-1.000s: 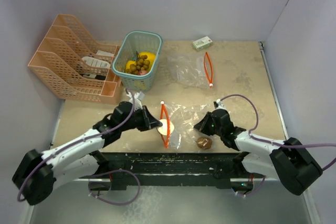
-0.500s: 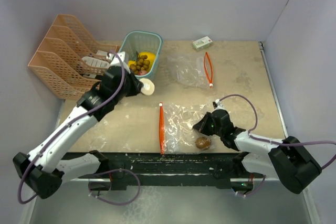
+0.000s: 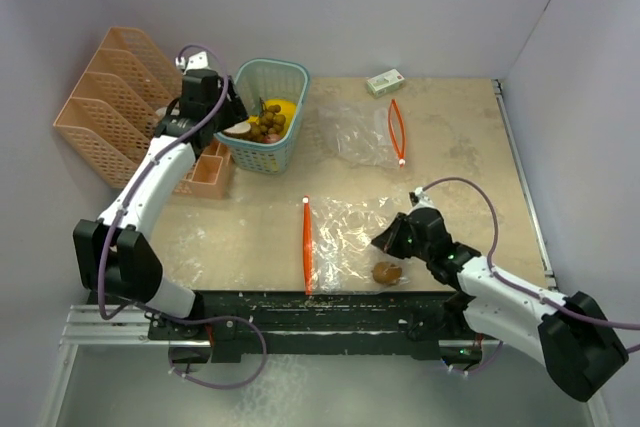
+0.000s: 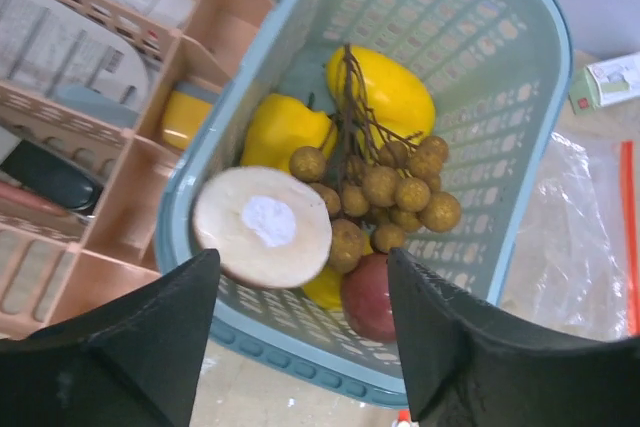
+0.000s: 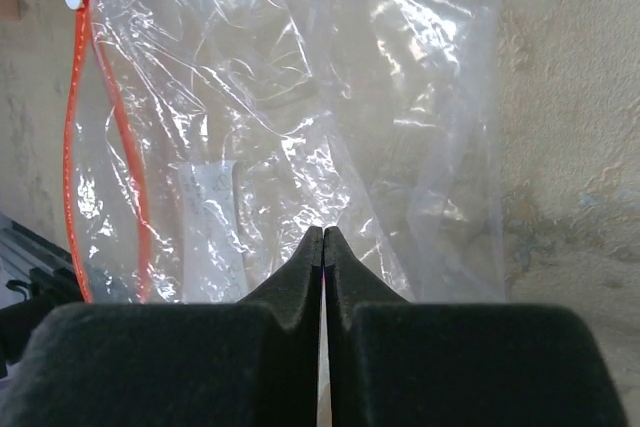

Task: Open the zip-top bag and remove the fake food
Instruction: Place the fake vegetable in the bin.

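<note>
My left gripper [image 3: 232,115] [image 4: 303,277] hangs open over the near left rim of the teal basket [image 3: 290,77] [image 4: 540,97]. A round beige piece [image 3: 240,130] [image 4: 262,227] is free of the fingers, just inside that rim. Under it lie yellow fruits [image 4: 385,92], a brownish grape cluster [image 3: 268,123] [image 4: 390,187] and a red piece [image 4: 368,297]. The clear zip-top bag [image 3: 345,237] [image 5: 280,117] lies flat near the front edge, its orange zipper [image 3: 307,247] [image 5: 75,147] to the left. My right gripper [image 3: 387,239] [image 5: 322,232] is shut on its film. A brown piece [image 3: 388,272] rests at the bag's near edge.
A peach file rack [image 3: 110,117] stands just left of the basket. A second clear bag [image 3: 355,132] with an orange zipper [image 3: 397,132] lies mid-table. A small white-green box [image 3: 385,81] sits by the back wall. Walls close in on both sides.
My left arm swung from the bag up to the basket, carrying the beige piece, then opened and let it go. The right gripper stayed shut on the bag.
</note>
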Motion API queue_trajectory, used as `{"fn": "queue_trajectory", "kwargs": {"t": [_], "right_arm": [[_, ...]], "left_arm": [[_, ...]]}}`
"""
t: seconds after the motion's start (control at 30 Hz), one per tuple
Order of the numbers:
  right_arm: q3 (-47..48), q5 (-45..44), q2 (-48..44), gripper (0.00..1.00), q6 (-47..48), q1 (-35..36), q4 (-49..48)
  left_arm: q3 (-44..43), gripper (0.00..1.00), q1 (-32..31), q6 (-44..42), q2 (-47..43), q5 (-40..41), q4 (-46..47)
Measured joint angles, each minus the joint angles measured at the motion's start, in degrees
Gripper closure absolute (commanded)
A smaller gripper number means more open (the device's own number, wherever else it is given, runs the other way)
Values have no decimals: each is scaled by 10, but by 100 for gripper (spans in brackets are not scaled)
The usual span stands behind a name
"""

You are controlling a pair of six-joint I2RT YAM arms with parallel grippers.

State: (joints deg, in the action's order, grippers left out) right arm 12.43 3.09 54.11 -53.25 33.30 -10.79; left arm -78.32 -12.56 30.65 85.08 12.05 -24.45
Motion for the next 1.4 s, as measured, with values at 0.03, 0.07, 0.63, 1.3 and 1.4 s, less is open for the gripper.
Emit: {"fn": "queue_trajectory", "kwargs": {"t": [0.03, 0.07, 0.63, 1.3, 1.4], "right_arm": [[10, -1, -4, 100, 5, 0, 18], [24, -5, -8, 97, 12, 0, 37], [136, -127, -6, 20, 24, -19, 241], [114, -101, -8, 100, 14, -19, 216], [123, -101, 2, 100, 17, -19, 216]], "left_arm": [[-1, 24, 2, 1, 6, -10, 4], [-1, 24, 1, 1, 9, -23, 7], [309, 32, -129, 80, -196, -159, 105], [609, 51, -213, 228, -257, -242, 223], [608, 53, -223, 238, -253, -243, 244]]}}
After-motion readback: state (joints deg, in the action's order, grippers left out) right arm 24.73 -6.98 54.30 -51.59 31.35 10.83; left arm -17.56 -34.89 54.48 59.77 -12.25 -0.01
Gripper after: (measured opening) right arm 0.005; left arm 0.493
